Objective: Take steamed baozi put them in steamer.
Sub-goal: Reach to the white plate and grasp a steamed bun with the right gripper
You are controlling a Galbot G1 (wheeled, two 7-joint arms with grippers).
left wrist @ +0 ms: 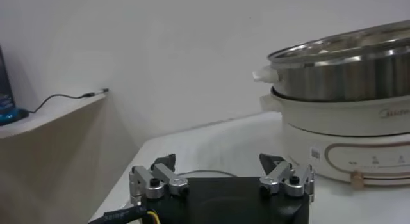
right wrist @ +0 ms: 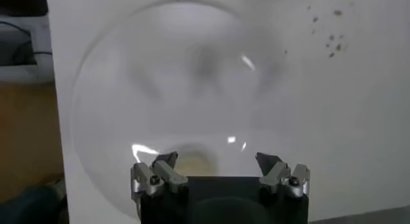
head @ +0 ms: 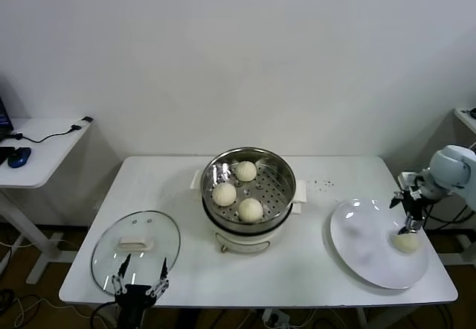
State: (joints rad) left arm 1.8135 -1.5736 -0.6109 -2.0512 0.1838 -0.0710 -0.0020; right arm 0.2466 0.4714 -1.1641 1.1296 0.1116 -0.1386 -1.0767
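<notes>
Steamed baozi: three are sitting point(head: 245, 170) point(head: 224, 193) point(head: 251, 209) on the perforated floor inside the steamer point(head: 281, 187), which is standing at the middle of the white bench point(head: 171, 195) in the head view. A fourth baozi point(head: 406, 243) is lying on the white plate point(head: 361, 236) at the bench's right end, close to the plate's right rim, and that rim is reaching almost to the bench's front-right edge. The right hand point(head: 408, 228) is hanging directly over this bun, at or just above its top; whether it is touching cannot be told. The glass lid point(head: 136, 248) is resting at the front-left corner, its rim near the bench's front edge. The left hand point(head: 140, 275) is waiting at that front edge, over the lid's near rim, fingers apart. Bare bench is lying open between plate and steamer.

The left wrist view is showing the left hand point(left wrist: 221, 174) with fingers spread and holding nothing, and the steamer's steel wall point(left wrist: 346, 75) on its cream base, seen from the side; the buns inside are hidden here.

The right wrist view is looking down on the plate point(right wrist: 160, 84); the right hand point(right wrist: 218, 171) is standing open, and the fourth baozi point(right wrist: 191, 164) is showing partly between its fingers. Dark specks point(right wrist: 327, 33) are dotting the bench beyond the plate.
</notes>
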